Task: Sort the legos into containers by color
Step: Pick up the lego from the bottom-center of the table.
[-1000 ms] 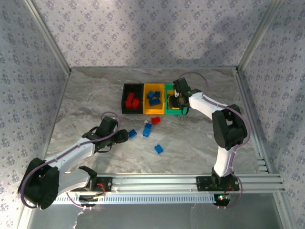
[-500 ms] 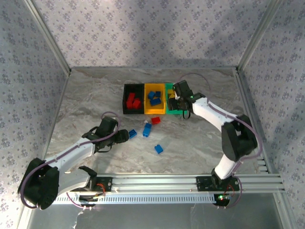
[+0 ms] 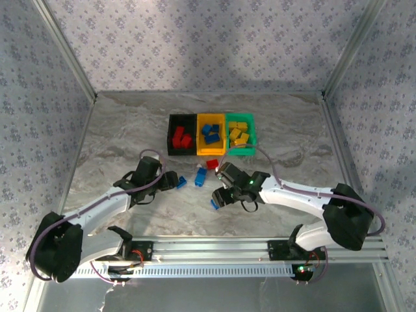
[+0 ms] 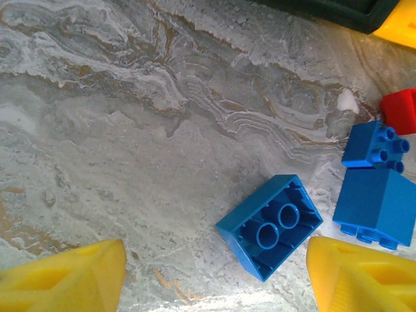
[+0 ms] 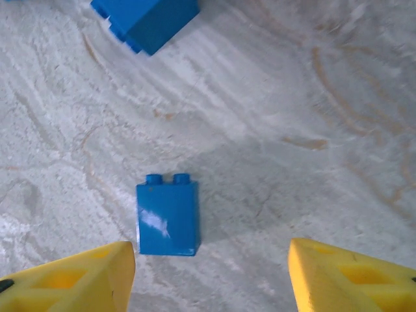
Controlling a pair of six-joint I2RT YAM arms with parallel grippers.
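Note:
Three containers stand in a row at the back. The black one point(image 3: 181, 153) holds red legos, the yellow-orange one point(image 3: 210, 153) blue ones, the green one point(image 3: 241, 152) yellow ones. A red lego point(image 3: 212, 163) and four blue legos lie loose in front of them. My left gripper point(image 3: 171, 182) point(image 4: 214, 279) is open low over the table, with an upside-down blue lego point(image 4: 270, 225) point(image 3: 182, 182) between its yellow fingers, nearer the right one. My right gripper point(image 3: 220, 197) point(image 5: 211, 279) is open around a blue lego point(image 5: 166, 218) point(image 3: 214, 203) lying on its side, close to the left finger.
Two more blue legos point(image 4: 377, 144) point(image 4: 377, 207) and the red one point(image 4: 400, 110) lie just right of the left gripper's lego. One of these blue legos point(image 5: 146, 19) lies beyond the right gripper. Patterned walls and metal posts enclose the marble table point(image 3: 130, 130).
My right arm has swung from the green container down to the blue lego at the front, its jaws opening wider. The left arm has barely shifted.

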